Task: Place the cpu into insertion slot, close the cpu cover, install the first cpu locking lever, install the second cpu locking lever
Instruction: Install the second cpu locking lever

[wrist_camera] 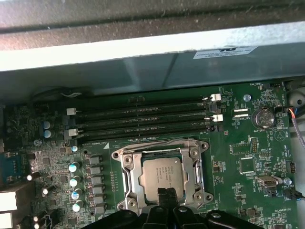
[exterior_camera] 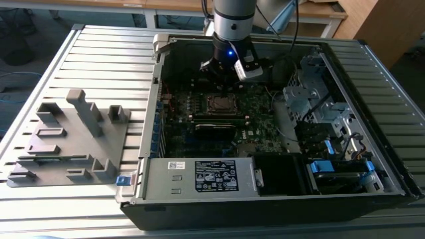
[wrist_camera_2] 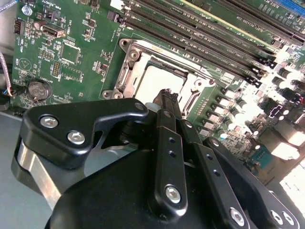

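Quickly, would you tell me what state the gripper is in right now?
Gripper: shut, fingertips together, holding nothing, just above the cpu seated in the insertion slot with the cpu cover down.

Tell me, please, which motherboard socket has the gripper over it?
The square CPU socket, silvery-framed with the cpu in it; the gripper hangs there, while the long black memory slots lie beside it.

Ribbed grey metal table (exterior_camera: 99,59) fills the bench area. Wooden desks (exterior_camera: 166,6) stand behind it; a wooden cabinet (exterior_camera: 388,25) sits at the exterior view's right.

Robotics lab or workshop, slatted aluminium worktable (exterior_camera: 99,55), opened computer case (exterior_camera: 279,199), grey fixture block (exterior_camera: 69,139), wooden desks behind (exterior_camera: 172,6)
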`<state>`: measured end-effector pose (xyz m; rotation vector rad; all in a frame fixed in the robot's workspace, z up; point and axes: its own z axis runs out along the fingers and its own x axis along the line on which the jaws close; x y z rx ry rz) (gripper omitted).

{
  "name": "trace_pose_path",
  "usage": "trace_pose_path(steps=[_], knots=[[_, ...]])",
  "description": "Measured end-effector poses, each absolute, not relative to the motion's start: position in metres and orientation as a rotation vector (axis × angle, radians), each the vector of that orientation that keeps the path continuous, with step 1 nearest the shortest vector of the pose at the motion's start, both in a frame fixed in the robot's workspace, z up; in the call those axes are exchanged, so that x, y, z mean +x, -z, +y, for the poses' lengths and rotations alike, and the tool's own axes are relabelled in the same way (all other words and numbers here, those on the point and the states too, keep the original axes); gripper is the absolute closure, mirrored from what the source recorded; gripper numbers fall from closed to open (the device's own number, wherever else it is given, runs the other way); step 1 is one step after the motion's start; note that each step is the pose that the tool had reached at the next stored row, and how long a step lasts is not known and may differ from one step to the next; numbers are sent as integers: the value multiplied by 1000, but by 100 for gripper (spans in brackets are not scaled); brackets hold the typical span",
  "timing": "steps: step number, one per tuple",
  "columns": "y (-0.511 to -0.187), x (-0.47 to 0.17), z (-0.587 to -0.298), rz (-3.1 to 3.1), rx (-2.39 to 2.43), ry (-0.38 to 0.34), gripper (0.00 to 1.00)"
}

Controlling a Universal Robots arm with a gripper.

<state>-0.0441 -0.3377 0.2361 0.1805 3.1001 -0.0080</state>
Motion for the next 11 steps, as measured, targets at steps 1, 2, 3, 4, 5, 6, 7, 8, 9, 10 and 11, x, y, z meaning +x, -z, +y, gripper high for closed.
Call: trace_pose_path(steps=[1, 2, 3, 4, 5, 6, 7, 8, 9, 10, 11], knots=[[-237, -44, -338, 3100, 180, 8, 89], [-237, -44, -338, 3100, 180, 8, 89], [-238, -44, -338, 3100, 180, 8, 89], [-238, -44, -338, 3100, 180, 7, 89], [-238, -44, -338, 3100, 180, 7, 89], [-238, -44, -338, 3100, 180, 7, 89], [-238, -44, -338, 3100, 180, 8, 89], [-238, -44, -338, 3100, 180, 8, 89], [-238, -44, -338, 3100, 180, 8, 89], [-238, -44, -338, 3100, 180, 8, 89], [-238, -44, -339, 3100, 180, 8, 89]])
